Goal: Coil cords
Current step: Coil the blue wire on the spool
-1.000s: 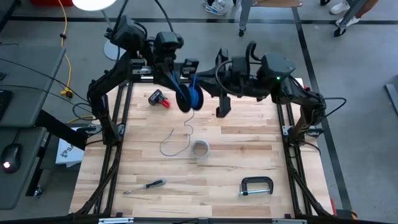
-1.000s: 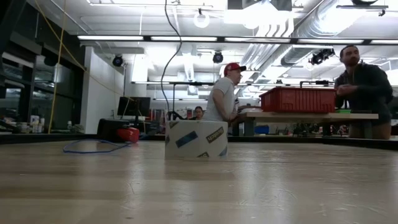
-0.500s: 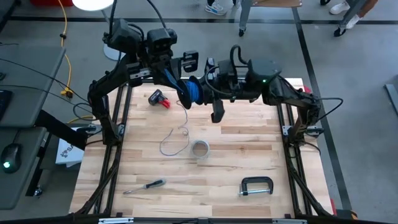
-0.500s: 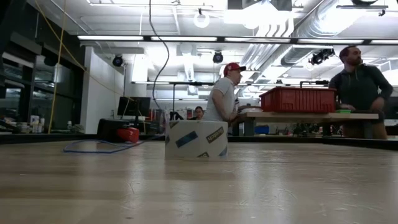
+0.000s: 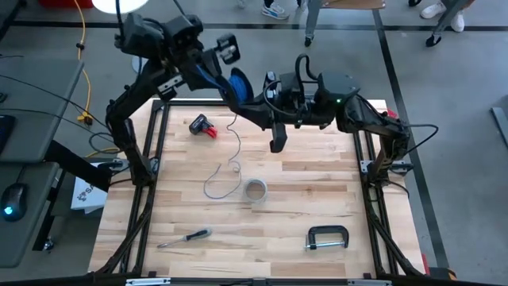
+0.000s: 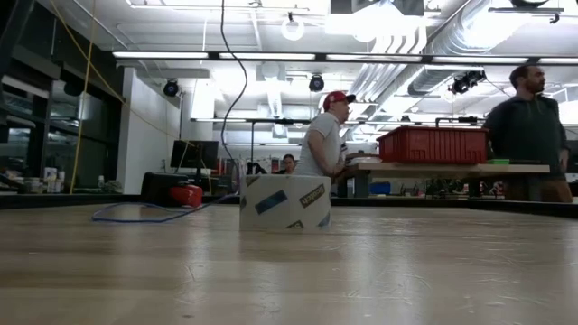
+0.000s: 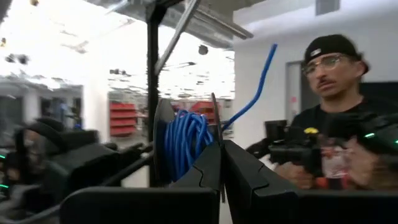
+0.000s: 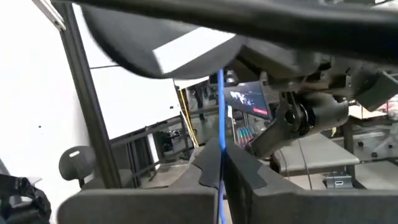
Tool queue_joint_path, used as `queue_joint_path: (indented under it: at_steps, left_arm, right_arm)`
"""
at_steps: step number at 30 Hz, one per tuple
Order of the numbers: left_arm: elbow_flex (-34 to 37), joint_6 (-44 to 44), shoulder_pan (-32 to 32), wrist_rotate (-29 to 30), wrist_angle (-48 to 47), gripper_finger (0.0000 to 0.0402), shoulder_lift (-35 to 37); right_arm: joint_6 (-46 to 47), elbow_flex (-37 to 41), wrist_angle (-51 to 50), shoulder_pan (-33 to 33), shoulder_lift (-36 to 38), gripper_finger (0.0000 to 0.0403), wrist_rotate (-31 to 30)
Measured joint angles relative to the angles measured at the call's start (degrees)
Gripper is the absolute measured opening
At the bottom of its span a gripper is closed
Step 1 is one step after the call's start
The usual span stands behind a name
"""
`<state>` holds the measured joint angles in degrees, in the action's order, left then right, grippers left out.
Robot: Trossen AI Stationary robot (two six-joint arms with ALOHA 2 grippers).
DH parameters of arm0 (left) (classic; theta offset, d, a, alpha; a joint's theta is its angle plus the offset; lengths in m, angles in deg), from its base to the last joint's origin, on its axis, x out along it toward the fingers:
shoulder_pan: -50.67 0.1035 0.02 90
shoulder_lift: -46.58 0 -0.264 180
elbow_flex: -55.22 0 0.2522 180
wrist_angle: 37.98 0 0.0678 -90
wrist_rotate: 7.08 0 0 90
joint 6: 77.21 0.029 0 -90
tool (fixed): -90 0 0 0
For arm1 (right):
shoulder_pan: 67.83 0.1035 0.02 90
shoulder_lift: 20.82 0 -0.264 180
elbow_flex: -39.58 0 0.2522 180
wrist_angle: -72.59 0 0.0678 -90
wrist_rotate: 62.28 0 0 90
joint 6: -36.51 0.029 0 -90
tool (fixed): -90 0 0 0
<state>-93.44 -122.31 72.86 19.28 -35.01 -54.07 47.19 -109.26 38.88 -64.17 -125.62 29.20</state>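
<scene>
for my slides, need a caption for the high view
Left gripper lifts a spool of blue cord while the right gripper pinches its strand above the table.

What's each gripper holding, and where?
Left gripper: spool of blue cord, by its flange edge. Right gripper: the blue cord strand itself.

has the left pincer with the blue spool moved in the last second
Yes. In the high view the left pincer and blue spool moved away from the red tool, toward the table's far edge.
</scene>
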Motion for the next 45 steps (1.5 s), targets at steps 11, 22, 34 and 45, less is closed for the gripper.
queue_joint_path:
  at_steps: [11, 22, 34, 45]
  left_arm:
    - [-0.1, 3.5, 3.8, 2.8, -1.1, 0.0, 1.4]
    - [-0.1, 4.9, 3.8, 5.2, 0.6, 0.0, 1.5]
    - [-0.1, 6.4, 3.8, 6.3, 1.7, 0.0, 2.4]
    - [-0.1, 8.0, 4.1, 6.8, 1.6, 0.0, 3.0]
  right_arm:
    - [-0.1, 0.2, -3.4, -1.1, -0.3, 0.0045, -1.0]
    - [-9.4, 0.3, -6.4, -1.2, -3.6, 0.0202, -16.5]
    - [-12.2, 0.3, -8.9, -1.4, -6.1, 0.0196, -19.1]
    - [-11.8, 0.2, -8.8, -1.1, -5.9, 0.0012, -20.4]
